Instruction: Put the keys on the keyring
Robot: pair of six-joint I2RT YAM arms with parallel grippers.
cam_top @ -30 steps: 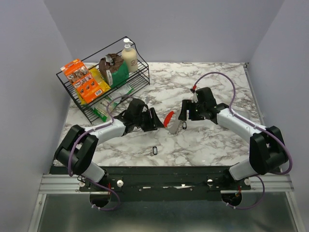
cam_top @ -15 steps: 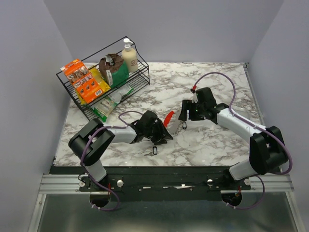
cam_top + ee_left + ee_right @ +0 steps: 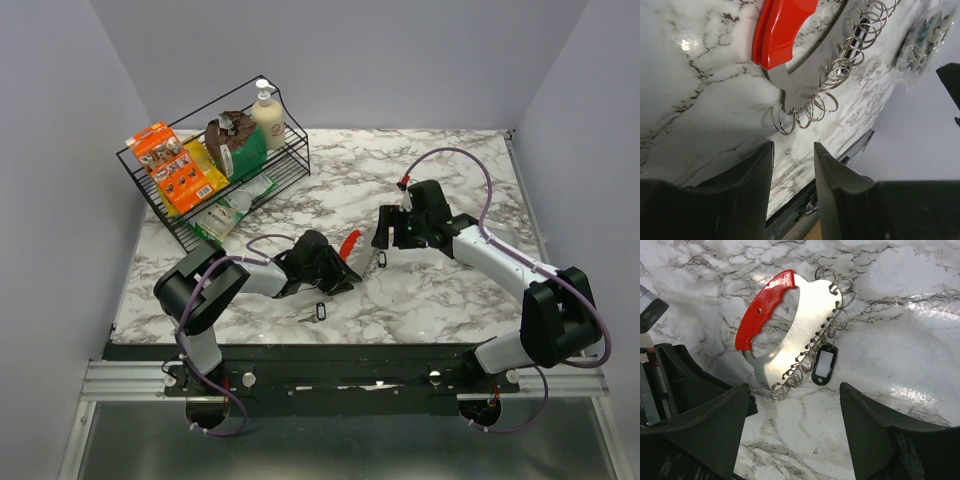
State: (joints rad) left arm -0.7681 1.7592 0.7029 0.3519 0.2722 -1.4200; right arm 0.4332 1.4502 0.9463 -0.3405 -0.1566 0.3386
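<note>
1. On the near side of the left gripper's jaws, just beside them on the marble table, a loose key is lying flat, outside the gap.
2. The left gripper's jaws are standing a narrow way apart with nothing between them. Its arm is folding sharply at the elbow and reaching low across the table, with the fingers pointing at the keyring.
3. Just beyond those fingertips the keyring is lying flat, its long axis slanting away from the jaws. The red grip is sitting left of the gap's line and the wire rings are trailing off to the right.
4. Under the right gripper the keyring is lying within the span of the widely spread jaws and touching neither finger. Its long axis is running from beside the finger at the left of the wrist view, up and away.
5. A hung key is dangling from a ring on the ringed edge, slightly toward the other finger.
6. The right arm is stretching in from the right, with its wrist bending down toward the table.
7. Well beyond the left jaws, a wire rack is standing.
</note>
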